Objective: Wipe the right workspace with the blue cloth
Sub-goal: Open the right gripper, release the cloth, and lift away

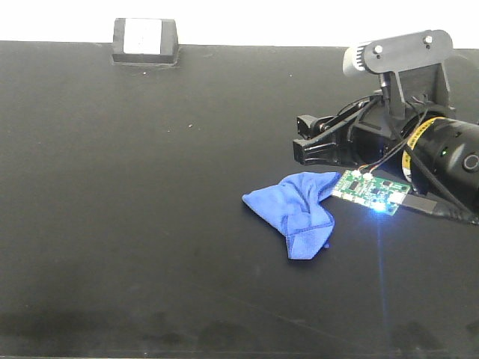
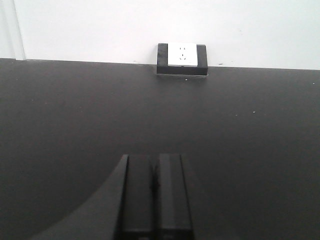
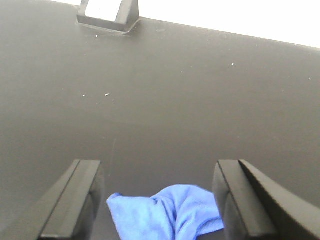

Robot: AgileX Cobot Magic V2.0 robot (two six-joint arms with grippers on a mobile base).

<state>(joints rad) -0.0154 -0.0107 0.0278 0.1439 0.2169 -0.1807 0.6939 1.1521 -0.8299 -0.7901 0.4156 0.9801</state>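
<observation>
Blue cloth [image 3: 167, 211] lay crumpled on the black surface [image 1: 150, 224], right of centre. My right pincer [image 3: 157, 200] stood wide, fingers held well above the table, without touching the cloth. My left pincer [image 2: 155, 192] was closed, idle, well apart.

1 cloth [image 1: 298, 212], 1 socket [image 1: 144, 40], 2 claws [image 3: 157, 200]

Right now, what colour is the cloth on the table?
Blue cloth, plain, clearest in the exterior front-facing view.
</observation>
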